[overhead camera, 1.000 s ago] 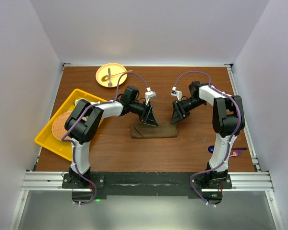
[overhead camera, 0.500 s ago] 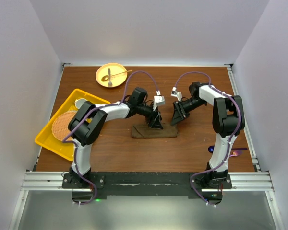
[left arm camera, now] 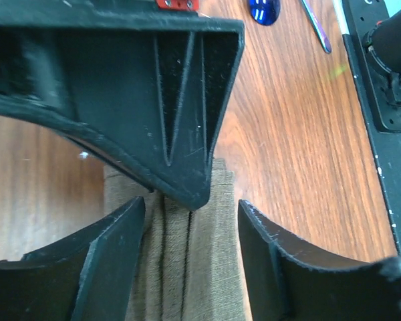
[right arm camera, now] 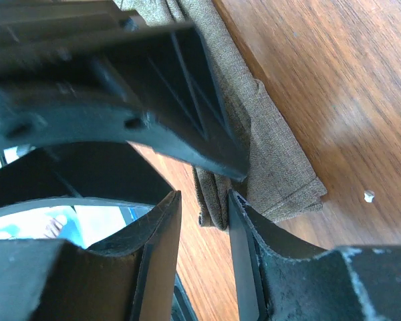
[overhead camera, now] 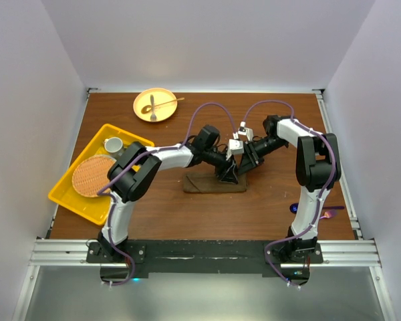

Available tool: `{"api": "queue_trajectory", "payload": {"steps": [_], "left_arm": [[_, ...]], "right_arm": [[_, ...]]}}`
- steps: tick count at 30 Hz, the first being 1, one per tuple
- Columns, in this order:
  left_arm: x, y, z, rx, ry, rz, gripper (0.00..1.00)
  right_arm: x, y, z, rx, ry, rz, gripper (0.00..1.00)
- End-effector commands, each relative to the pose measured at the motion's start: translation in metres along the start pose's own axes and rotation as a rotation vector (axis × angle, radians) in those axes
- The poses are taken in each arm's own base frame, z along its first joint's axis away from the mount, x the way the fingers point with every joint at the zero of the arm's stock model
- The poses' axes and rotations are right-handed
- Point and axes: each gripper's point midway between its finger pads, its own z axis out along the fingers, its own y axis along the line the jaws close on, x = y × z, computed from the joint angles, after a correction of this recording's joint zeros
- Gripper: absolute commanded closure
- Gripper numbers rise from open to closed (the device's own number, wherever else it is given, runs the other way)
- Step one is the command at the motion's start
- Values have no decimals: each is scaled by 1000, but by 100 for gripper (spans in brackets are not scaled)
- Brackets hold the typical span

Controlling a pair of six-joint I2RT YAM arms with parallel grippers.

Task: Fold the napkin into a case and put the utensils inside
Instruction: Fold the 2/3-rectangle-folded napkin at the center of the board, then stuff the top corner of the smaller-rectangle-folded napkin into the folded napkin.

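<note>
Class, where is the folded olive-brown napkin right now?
In the top view, the napkin lies folded at the table centre, with the left gripper and right gripper close together over its right half.

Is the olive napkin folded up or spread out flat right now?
Folded. The napkin lies as a narrow strip on the table, and both wrist views show several stacked layers along its edge.

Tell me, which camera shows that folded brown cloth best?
The top view: the napkin appears nearly whole there, a long folded strip, though small. The left wrist view shows only one end, with its layered folds close up. The right wrist view shows one end and corner, the rest blocked.
</note>
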Motion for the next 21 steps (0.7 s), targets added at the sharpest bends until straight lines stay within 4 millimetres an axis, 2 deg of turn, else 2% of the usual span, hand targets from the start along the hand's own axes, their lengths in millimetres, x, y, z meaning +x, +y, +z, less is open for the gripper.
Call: {"api": "queue_trajectory", "payload": {"steps": [1, 4, 5, 7, 9, 15, 21], "left_arm": [[-12, -2, 4, 33, -27, 29, 43], [-9, -2, 3, 25, -15, -5, 54], [-7, -3, 2, 21, -9, -19, 63], [-8, -6, 0, 21, -13, -45, 73], [-9, -11, -2, 17, -23, -63, 76], [-12, -15, -7, -13, -42, -133, 86], [-6, -13, -8, -55, -31, -214, 98]], "right_arm": [[-12, 20, -10, -26, -49, -62, 62], [-11, 14, -9, 1, -49, -37, 63], [-11, 10, -11, 19, -58, -15, 63], [-10, 0, -9, 60, -68, 47, 67], [-9, -2, -7, 75, -74, 120, 70], [-13, -3, -5, 81, -102, 235, 69], [-20, 3, 1, 16, -135, 319, 60]]}}
